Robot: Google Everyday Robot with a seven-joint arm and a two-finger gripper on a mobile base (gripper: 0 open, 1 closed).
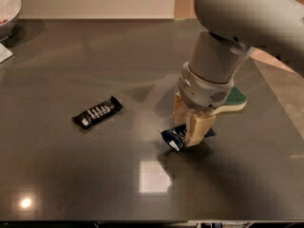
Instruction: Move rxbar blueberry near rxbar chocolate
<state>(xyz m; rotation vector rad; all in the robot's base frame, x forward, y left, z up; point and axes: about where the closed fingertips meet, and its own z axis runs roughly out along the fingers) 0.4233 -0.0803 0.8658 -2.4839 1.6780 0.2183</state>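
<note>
The rxbar blueberry (174, 137), a dark blue wrapper with white lettering, is clamped between the tan fingers of my gripper (189, 122) and tilts just above the dark table at centre right. The gripper hangs from the big grey arm that comes in from the upper right. The rxbar chocolate (97, 112), a black wrapper with white lettering, lies flat on the table to the left, well apart from the blue bar.
A green-and-yellow sponge (233, 99) lies right behind the gripper, partly hidden by the arm. A white bowl (7, 8) stands at the far left corner. The table's right edge (280, 103) runs close by the arm.
</note>
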